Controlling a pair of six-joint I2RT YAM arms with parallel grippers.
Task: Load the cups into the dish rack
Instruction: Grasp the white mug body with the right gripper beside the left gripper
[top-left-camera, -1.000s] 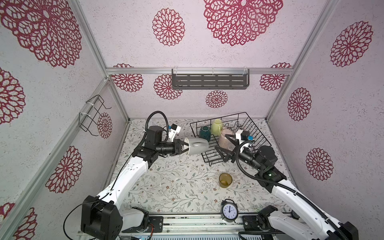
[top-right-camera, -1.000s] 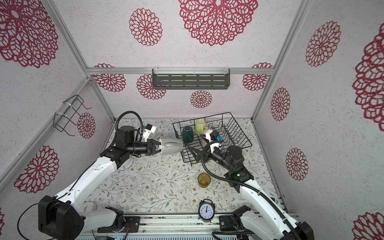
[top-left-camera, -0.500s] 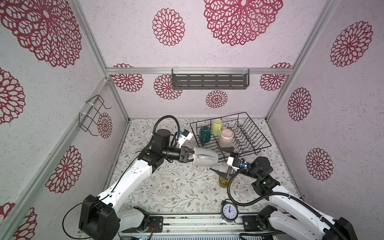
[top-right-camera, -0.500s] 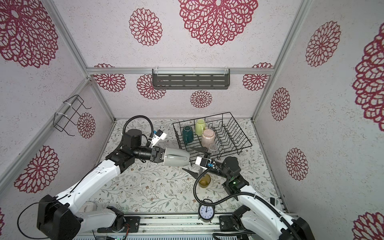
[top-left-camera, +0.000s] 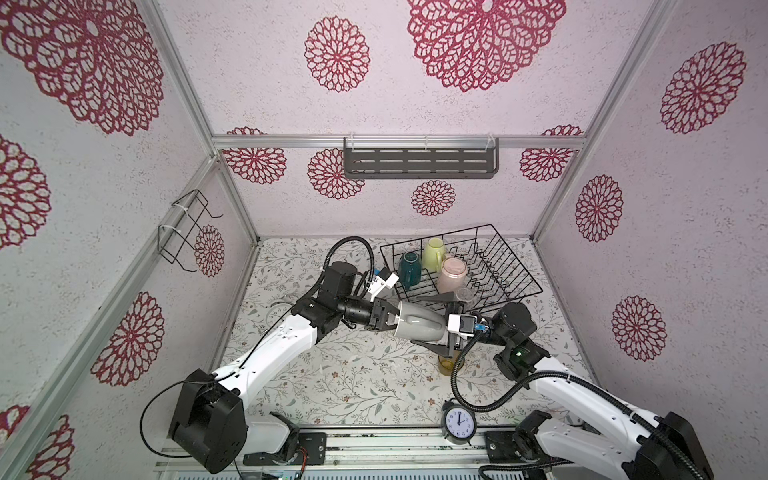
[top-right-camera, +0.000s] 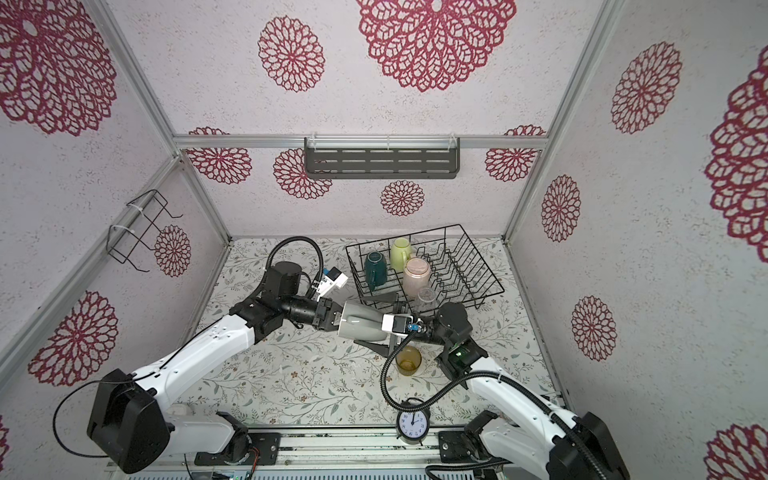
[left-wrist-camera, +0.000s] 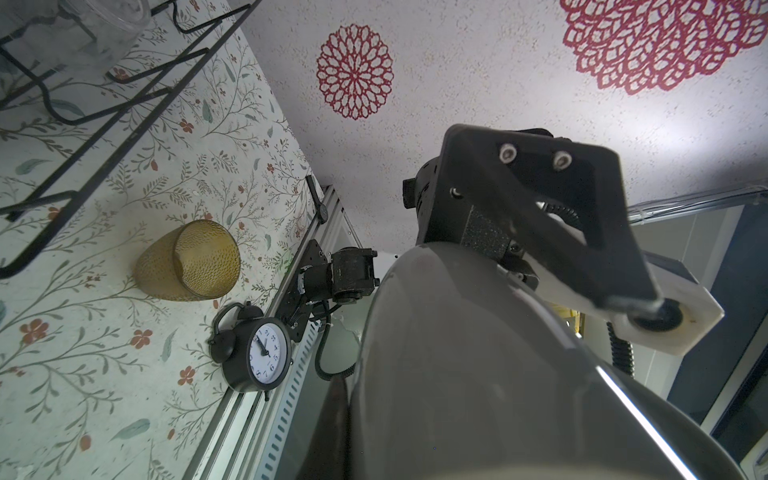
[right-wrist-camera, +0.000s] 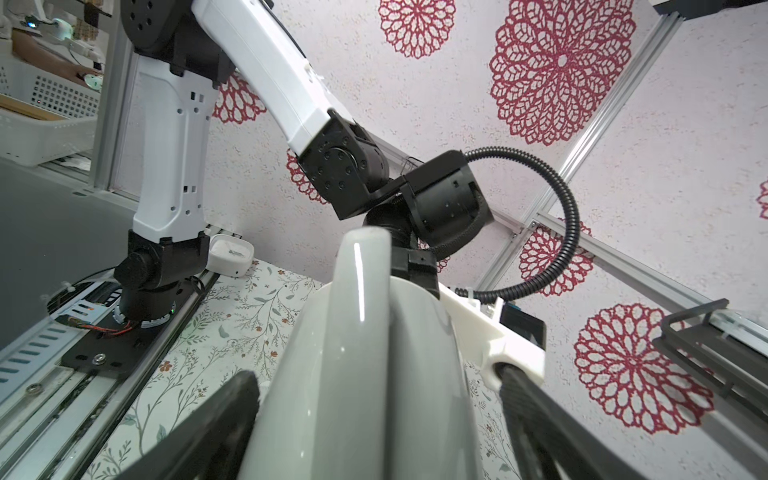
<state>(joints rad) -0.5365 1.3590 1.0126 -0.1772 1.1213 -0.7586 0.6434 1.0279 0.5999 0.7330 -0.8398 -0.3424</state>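
Sitting at about 1 o'clock on the flowered table (top-left-camera: 353, 374), the dish rack (top-left-camera: 498, 266) is the largest thing in both top views, a black wire basket with zigzag dividers.

At roughly 7 o'clock from the rack, the grey mug (top-right-camera: 359, 328) lies on its side off the table, rim toward 9 o'clock and base toward 3 o'clock. The left gripper (top-left-camera: 390, 322) is clamped on the mug's rim. The right gripper (top-left-camera: 428, 322) comes in from 3 o'clock, its jaws spread wide on either side of the mug's base end. Whether its pads touch the glaze I cannot tell. In the right wrist view the mug (right-wrist-camera: 365, 374) fills the space between the two dark fingers (right-wrist-camera: 216, 415).

Inside the rack, the pink mug (top-left-camera: 451, 276) stands at about 7 o'clock of the rack's middle, the teal mug (top-left-camera: 409, 268) at 9 o'clock and the yellow-green mug (top-left-camera: 434, 253) at 10 o'clock.

The alarm clock (top-right-camera: 411, 424) stands at the table's near edge, at 6 o'clock from the amber tumbler (top-right-camera: 408, 360). The tumbler stands upright on the table at 4 o'clock from the grey mug.

The clear glass (top-right-camera: 427, 296) is at the rack's near edge, at 6 o'clock. Whether it is inside the wire is unclear.
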